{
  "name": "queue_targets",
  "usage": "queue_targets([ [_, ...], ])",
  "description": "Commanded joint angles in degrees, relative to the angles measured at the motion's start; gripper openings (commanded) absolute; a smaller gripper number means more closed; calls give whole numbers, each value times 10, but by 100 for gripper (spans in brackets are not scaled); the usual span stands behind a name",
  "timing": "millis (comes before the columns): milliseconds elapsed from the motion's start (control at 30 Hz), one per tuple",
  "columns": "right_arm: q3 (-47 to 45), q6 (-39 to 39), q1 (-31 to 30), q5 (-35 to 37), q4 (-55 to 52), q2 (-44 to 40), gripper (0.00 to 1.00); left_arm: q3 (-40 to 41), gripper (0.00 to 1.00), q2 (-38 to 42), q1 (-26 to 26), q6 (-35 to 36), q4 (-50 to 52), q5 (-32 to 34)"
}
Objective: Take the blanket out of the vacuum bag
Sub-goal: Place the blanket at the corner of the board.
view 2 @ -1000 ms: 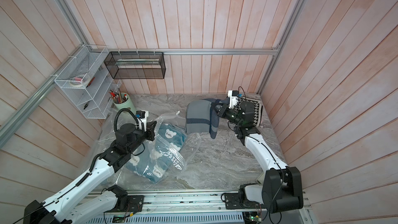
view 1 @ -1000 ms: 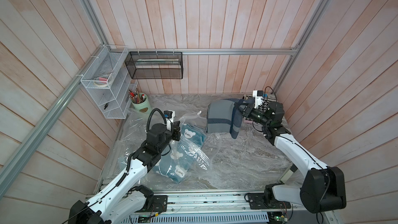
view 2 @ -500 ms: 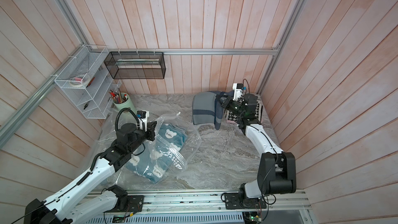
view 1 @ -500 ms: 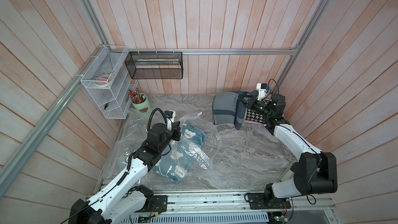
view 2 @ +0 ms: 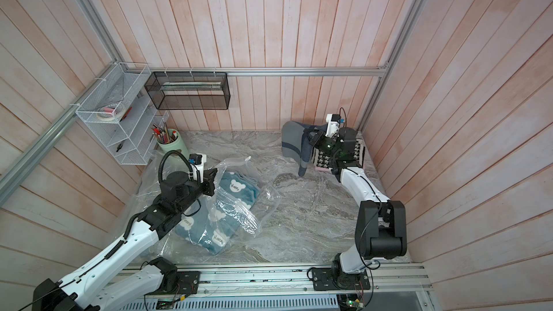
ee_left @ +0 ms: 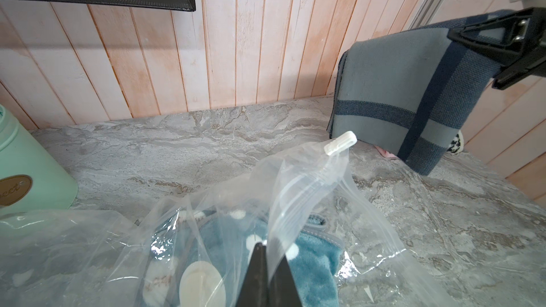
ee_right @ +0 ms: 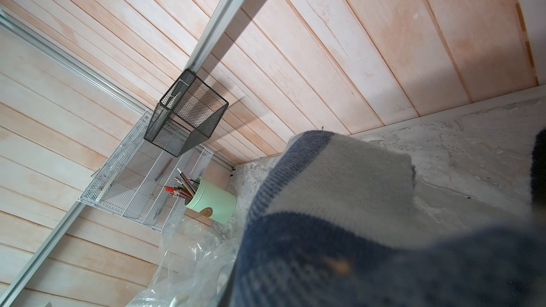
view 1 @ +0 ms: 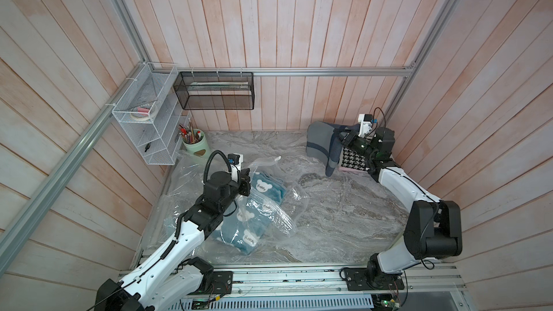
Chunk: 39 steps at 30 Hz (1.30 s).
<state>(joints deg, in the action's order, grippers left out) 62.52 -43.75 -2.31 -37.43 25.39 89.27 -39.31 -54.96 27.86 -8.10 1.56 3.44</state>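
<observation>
Your left pincer [ee_left: 266, 248] is squeezed fully closed on a thin fold of the vacuum bag [ee_left: 310, 190], so the slick clear film stands up in a crinkly ridge from between the black fingertips. That ridge runs up to the small white zip slider [ee_left: 340, 142], a stubby rounded clip at the top of the ribbed zip strip. Just beside the pincer, under the film, you've got the round, flat, off-white valve cap [ee_left: 201, 283]. There's also a fluffy teal blanket [ee_left: 313, 258] with white bear shapes on it, inside the bag. In both top views the bag sits lower left of centre, glossy and rumpled on the grey marble-look table [view 1: 344, 219].

Your right pincer [view 1: 345, 138] is over at the upper right, clamped narrow on a grey-blue blanket [view 1: 320, 142]. It's flat woven stuff, folded, with dark navy stripes crossing it. It hangs from the jaws well apart from the bag, one corner drooping low; can't tell if that corner touches the marble. Behind it lies a black-and-white houndstooth cloth [view 1: 354, 160]. A mint-green pencil cup [view 1: 196, 146] stands by the left wall, near the bag's edge.
</observation>
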Motion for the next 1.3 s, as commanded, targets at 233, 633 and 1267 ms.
queue_targets([
  [233, 0, 9, 25, 75, 75, -11, 0, -9, 0, 6, -3, 16, 5, -7],
  [633, -37, -26, 47, 175, 150, -13, 0, 1, 0, 5, -3, 16, -4, -19],
  [1267, -80, -53, 64, 272, 249, -12, 0, -1, 0, -1, -3, 21, -10, -23],
])
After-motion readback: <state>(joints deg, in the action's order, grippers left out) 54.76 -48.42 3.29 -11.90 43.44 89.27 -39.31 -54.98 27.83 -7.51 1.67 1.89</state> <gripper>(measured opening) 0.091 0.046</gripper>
